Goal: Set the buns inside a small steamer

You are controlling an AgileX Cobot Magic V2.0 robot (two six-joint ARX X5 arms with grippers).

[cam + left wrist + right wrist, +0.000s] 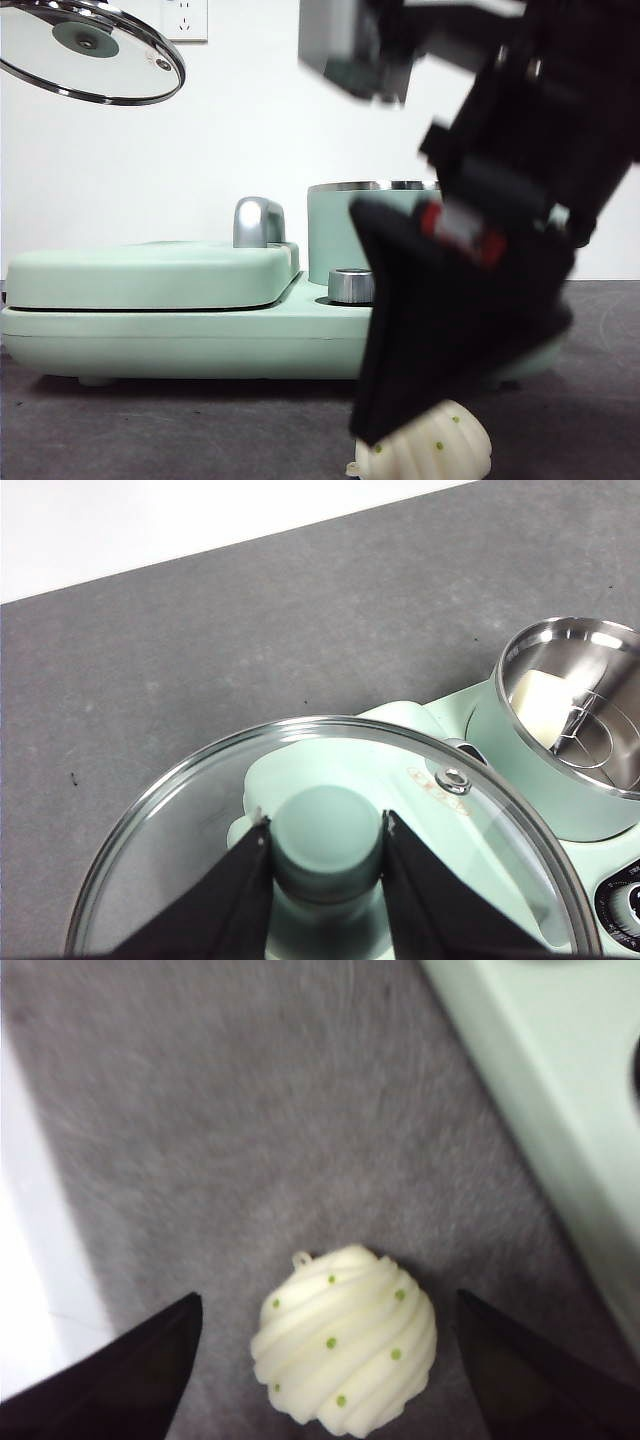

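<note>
Arm (540, 120): bulky, black, with a grey block on top
Marking: red-and-white label
Gripper (400, 330): black, wedge-shaped jaws

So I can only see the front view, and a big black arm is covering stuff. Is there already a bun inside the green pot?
Observer: Yes. The left wrist view looks down into the small steamer, and a smooth bun lies inside on the wire rack.
Operator: Who's holding the glass lid up in the corner?
Observer: The left gripper. Its jaws are shut on the lid's green knob, holding the lid in the air.
Operator: Has the black arm grabbed the speckled bun?
Observer: Not yet. The right gripper has its jaws open on either side of the ridged bun, with a gap showing on both sides; the bun sits on the grey table.
</note>
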